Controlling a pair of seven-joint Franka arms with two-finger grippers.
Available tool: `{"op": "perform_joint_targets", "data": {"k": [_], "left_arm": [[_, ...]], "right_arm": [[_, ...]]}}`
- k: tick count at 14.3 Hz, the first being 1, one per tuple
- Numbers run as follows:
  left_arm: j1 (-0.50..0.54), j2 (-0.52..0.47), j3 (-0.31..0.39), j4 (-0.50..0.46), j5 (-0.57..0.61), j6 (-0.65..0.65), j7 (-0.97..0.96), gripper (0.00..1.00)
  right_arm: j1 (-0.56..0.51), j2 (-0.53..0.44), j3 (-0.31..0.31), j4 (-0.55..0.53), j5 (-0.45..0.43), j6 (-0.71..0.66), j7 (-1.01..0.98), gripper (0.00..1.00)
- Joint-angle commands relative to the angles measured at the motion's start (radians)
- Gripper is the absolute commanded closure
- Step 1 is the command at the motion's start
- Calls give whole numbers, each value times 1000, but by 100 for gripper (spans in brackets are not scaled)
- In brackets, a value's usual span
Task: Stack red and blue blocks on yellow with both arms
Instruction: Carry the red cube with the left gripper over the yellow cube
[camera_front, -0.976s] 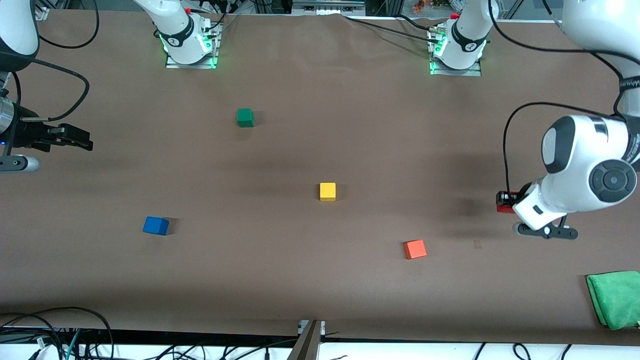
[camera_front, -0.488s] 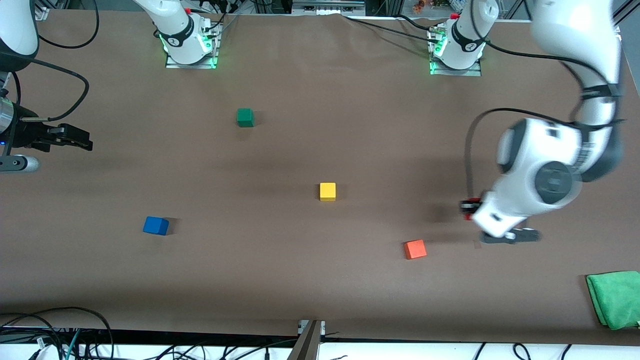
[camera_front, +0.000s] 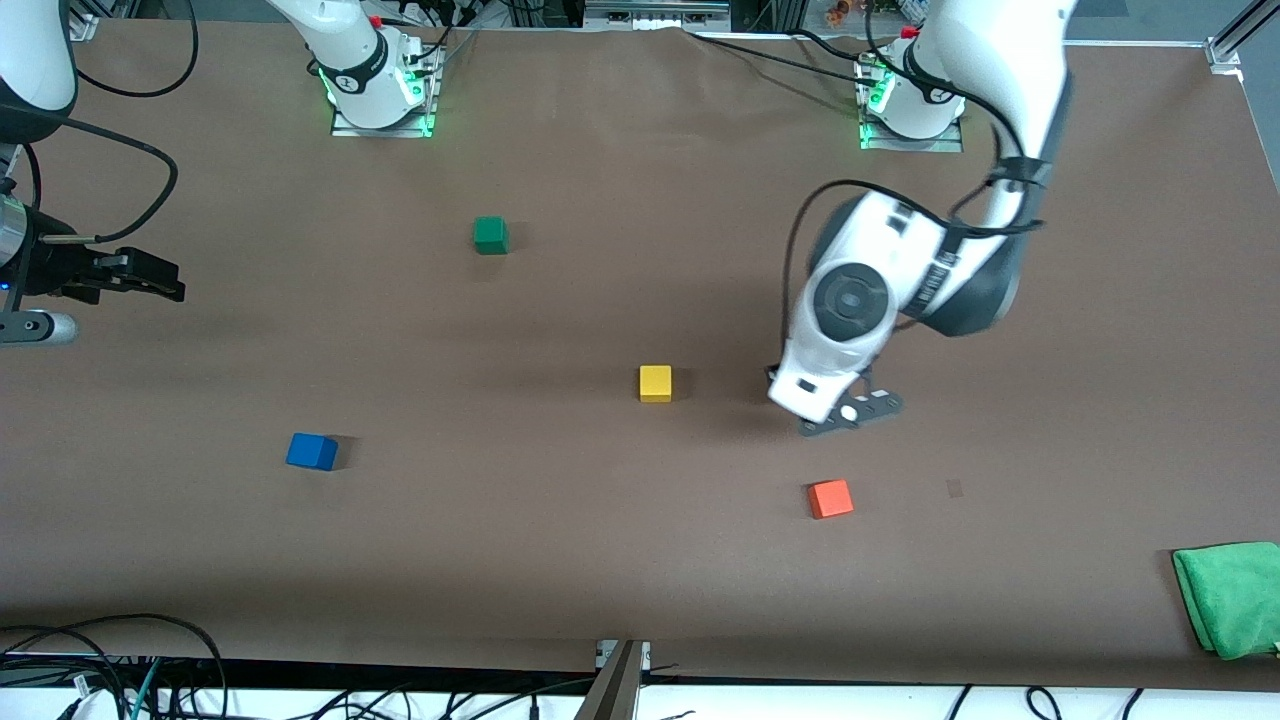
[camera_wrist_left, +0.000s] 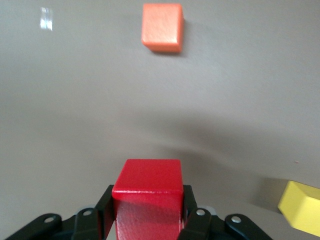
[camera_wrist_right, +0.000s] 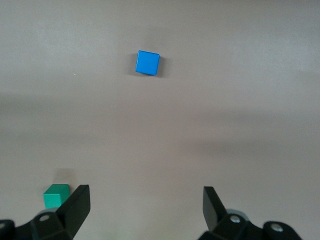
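Note:
My left gripper (camera_wrist_left: 146, 197) is shut on the crimson red block (camera_wrist_left: 147, 176) and holds it in the air. In the front view the left arm's white wrist (camera_front: 845, 300) hides the gripper and the red block. It hangs over the table beside the yellow cube (camera_front: 655, 383), toward the left arm's end. The yellow cube also shows in the left wrist view (camera_wrist_left: 301, 207). The blue block (camera_front: 312, 451) sits toward the right arm's end and shows in the right wrist view (camera_wrist_right: 147, 63). My right gripper (camera_front: 180, 282) is open and empty, and that arm waits at the right arm's end.
A lighter orange-red cube (camera_front: 830, 498) lies nearer the front camera than the left hand and shows in the left wrist view (camera_wrist_left: 161, 27). A green cube (camera_front: 490, 235) sits nearer the bases. A green cloth (camera_front: 1230, 595) lies at the left arm's end.
My left arm has swung in from the left arm's end of the table toward the yellow cube, with the red block in its gripper. The right arm has not moved.

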Motion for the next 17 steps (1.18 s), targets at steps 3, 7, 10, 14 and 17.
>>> {"op": "perform_joint_targets", "data": {"k": [3, 7, 10, 14, 17], "left_arm": [[-133, 19, 15, 5, 23, 88, -301, 100], [-160, 42, 6, 66, -4, 125, -360, 100], [-170, 98, -2, 144, -99, 191, -369, 100], [-163, 178, 7, 178, -110, 301, -435, 100], [-146, 209, 9, 171, -113, 338, -437, 100]], "right_arm": [[-10, 3, 3, -4, -15, 4, -9, 0], [-19, 14, 3, -1, -17, 8, -9, 0], [-27, 17, 3, -1, -26, 17, -9, 0], [-30, 49, 3, -1, -31, 43, -41, 0], [-39, 86, 3, -1, -29, 70, -75, 0]]}}
